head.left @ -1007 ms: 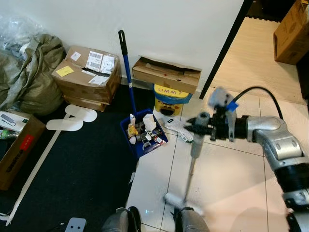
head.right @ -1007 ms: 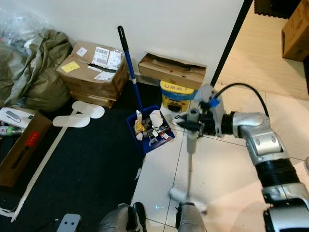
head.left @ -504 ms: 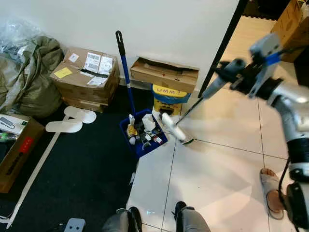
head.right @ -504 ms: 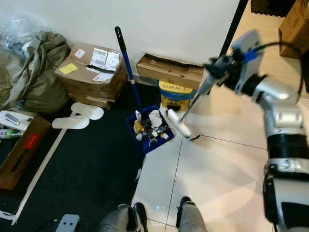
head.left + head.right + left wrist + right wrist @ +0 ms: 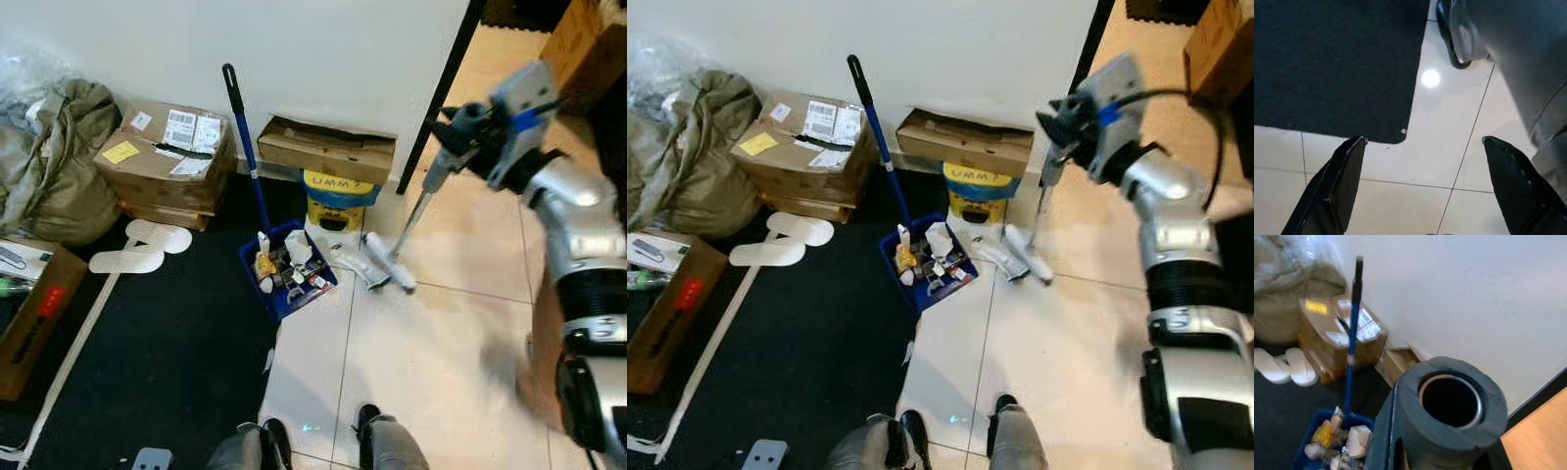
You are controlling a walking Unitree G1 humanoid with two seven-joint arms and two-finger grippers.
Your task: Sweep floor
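Observation:
My right gripper (image 5: 460, 137) is shut on the grey top of a broom handle (image 5: 416, 211), held high beside the black door frame. The handle's hollow end (image 5: 1449, 406) sits close to the right wrist camera. The white broom head (image 5: 389, 261) rests on the white tiles just right of a blue dustpan (image 5: 294, 302). The dustpan is full of scraps and has a long blue handle (image 5: 245, 147) leaning on the wall. Some crumpled paper litter (image 5: 351, 262) lies between dustpan and broom head. My left gripper (image 5: 1422, 142) hangs open over the floor by my legs.
Cardboard boxes (image 5: 167, 157) (image 5: 328, 152) and a yellow tub (image 5: 338, 191) line the wall. An olive bag (image 5: 49, 147) and white slippers (image 5: 147, 245) lie to the left, on and beside a black mat (image 5: 147, 362). My feet (image 5: 265, 441) stand at the mat's edge.
The broom head swept from near my feet up toward the dustpan and now rests just right of it. The right arm rose and the handle stands steeper.

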